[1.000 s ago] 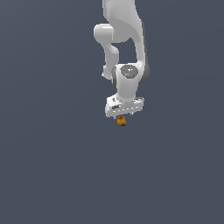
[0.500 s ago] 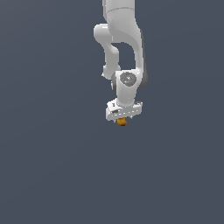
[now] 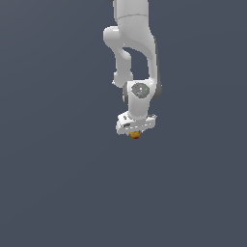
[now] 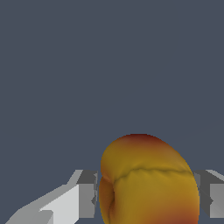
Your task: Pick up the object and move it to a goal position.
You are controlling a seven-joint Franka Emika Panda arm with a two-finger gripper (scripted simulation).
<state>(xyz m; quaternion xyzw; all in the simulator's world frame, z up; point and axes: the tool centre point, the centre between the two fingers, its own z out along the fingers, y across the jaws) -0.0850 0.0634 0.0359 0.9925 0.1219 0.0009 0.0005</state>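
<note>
The white robot arm (image 3: 131, 53) is hanging down from the top of the exterior view, over a flat dark grey floor (image 3: 58, 183). Its gripper (image 3: 135, 131) is pointing down, and the object (image 3: 135, 135) is peeking out just under it, a tiny orange-yellow ball with red bits. In the wrist view the object (image 4: 148, 183) is looking big and round (a bit like a peach, with a crease across it). It is sitting between the two grey fingers (image 4: 87, 192), one on each side, and both are pressing right up against it. So the gripper is squeezing the object.
</note>
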